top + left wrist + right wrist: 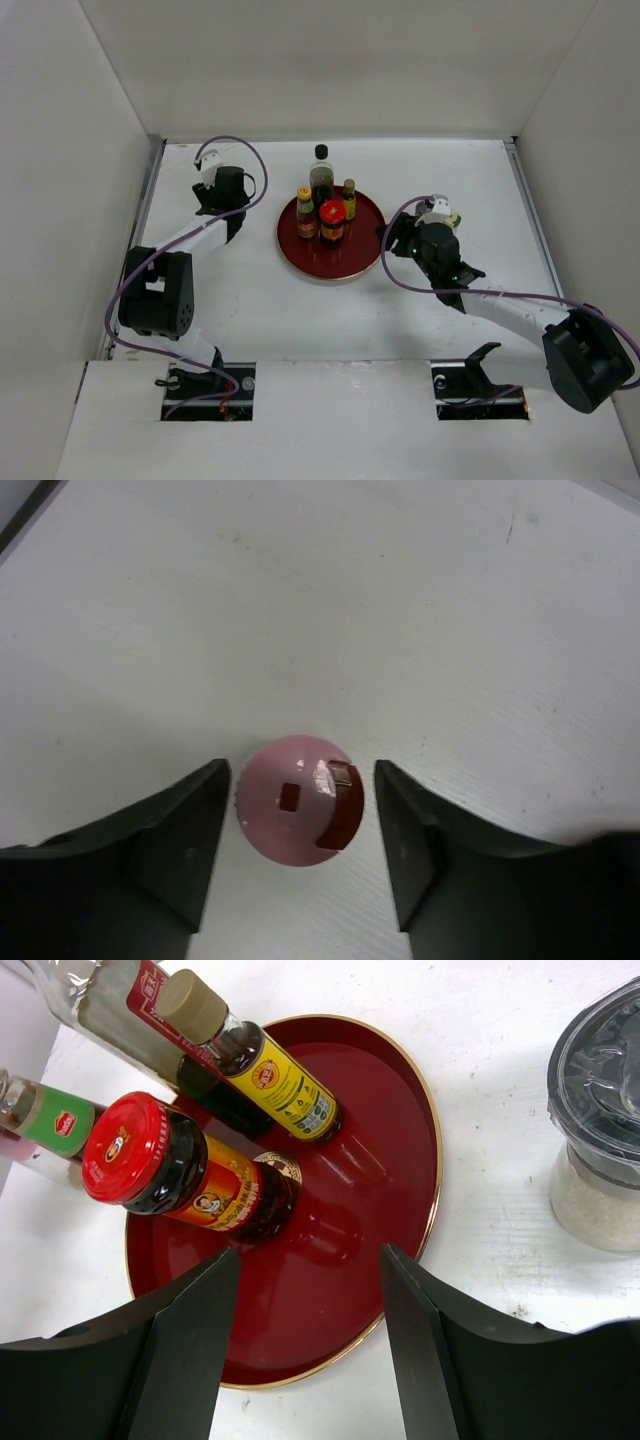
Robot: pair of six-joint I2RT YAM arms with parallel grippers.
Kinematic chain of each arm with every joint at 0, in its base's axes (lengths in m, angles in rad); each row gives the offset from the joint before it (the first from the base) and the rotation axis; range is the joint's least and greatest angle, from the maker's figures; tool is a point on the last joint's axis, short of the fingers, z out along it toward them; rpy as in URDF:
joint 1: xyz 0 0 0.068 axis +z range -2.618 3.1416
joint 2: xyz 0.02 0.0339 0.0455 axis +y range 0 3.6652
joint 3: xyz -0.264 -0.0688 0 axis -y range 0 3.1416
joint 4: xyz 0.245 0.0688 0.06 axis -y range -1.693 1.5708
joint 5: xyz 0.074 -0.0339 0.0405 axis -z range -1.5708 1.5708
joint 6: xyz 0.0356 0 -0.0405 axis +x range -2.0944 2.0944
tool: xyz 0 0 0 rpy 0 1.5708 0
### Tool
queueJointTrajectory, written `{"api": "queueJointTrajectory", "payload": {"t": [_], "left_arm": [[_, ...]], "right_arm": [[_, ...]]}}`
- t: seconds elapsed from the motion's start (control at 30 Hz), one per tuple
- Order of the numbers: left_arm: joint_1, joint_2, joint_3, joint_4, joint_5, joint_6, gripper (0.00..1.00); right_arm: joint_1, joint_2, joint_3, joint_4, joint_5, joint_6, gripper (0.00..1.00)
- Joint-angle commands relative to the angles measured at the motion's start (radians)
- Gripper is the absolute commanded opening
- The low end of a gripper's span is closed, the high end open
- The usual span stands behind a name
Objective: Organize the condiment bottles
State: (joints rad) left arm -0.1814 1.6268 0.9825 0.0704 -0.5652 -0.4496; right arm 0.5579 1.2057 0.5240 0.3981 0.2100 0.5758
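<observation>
Four of the condiment bottles stand on the round red tray (pixel 365 250): a tall black-capped bottle (pixel 321 175), a yellow-capped red sauce bottle (pixel 305 212), a red-lidded jar (pixel 332 221) and a small amber bottle (pixel 349 198). Off to the tray's left, my left gripper (pixel 303 815) hangs open straight over a pink shaker (pixel 285 805). A finger stands on each side of the shaker and neither touches it. My right gripper (pixel 310 1290) is open and empty over the tray's right rim, just short of the red-lidded jar (pixel 180 1175).
A clear-lidded shaker of white grains (pixel 600 1150) stands on the table right beside my right gripper, outside the tray. White walls enclose the table on three sides. The left arm reaches to the far left corner.
</observation>
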Motion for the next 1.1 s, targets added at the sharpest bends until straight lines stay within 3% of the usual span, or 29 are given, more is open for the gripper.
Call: {"api": "queueJointTrajectory", "payload": {"t": [0.0, 0.1, 0.2, 0.47, 0.6, 0.8, 1.07], "left_arm": [[0.010, -0.008, 0.016, 0.040, 0.005, 0.002, 0.51], [0.006, -0.031, 0.001, 0.042, -0.005, 0.003, 0.35], [-0.011, -0.102, -0.044, 0.074, 0.004, -0.003, 0.29], [-0.223, -0.404, -0.168, 0.048, -0.059, 0.025, 0.28], [-0.330, -0.484, -0.189, 0.000, -0.070, 0.031, 0.28], [-0.466, -0.528, -0.179, -0.043, -0.073, 0.025, 0.28], [-0.582, -0.426, -0.169, 0.006, -0.062, 0.009, 0.28]], "right_arm": [[0.007, -0.005, 0.030, 0.067, -0.012, -0.001, 0.65], [0.007, -0.006, 0.027, 0.067, -0.011, 0.004, 0.64], [0.009, -0.020, 0.021, 0.067, -0.009, 0.004, 0.64], [0.004, -0.032, 0.016, 0.067, -0.004, 0.006, 0.65], [0.006, -0.043, 0.014, 0.064, 0.000, 0.009, 0.65], [-0.002, -0.069, 0.008, 0.058, 0.005, 0.009, 0.66], [-0.011, -0.110, -0.005, 0.048, 0.028, 0.006, 0.66]]}}
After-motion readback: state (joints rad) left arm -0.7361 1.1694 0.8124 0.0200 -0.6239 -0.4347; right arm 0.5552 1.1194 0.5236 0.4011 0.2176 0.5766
